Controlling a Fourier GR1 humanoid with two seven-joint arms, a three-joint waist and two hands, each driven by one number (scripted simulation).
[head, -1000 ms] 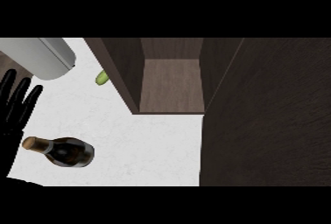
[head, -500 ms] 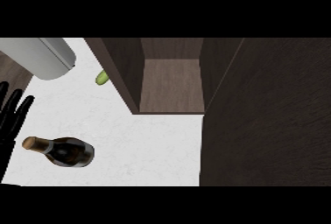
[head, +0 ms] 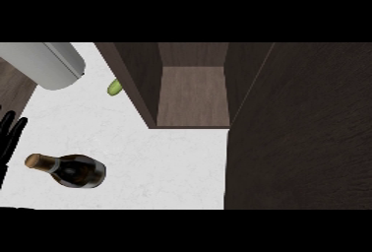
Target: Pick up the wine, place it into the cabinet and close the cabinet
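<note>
Since the wine [head: 71,171] sits untouched on the bench [head: 163,162], the left hand [head: 10,140], fingers probably straight, needs to grab it next.

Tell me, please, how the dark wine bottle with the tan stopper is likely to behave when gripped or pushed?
The dark glossy wine bottle looks rigid and probably slippery, given its sheen. Its round body would likely roll if tipped onto the white counter. Its narrow neck seems the easier grasp.

Wine bottle [head: 73,171] glossy glass; cabinet [head: 193,93] matt wood.
</note>
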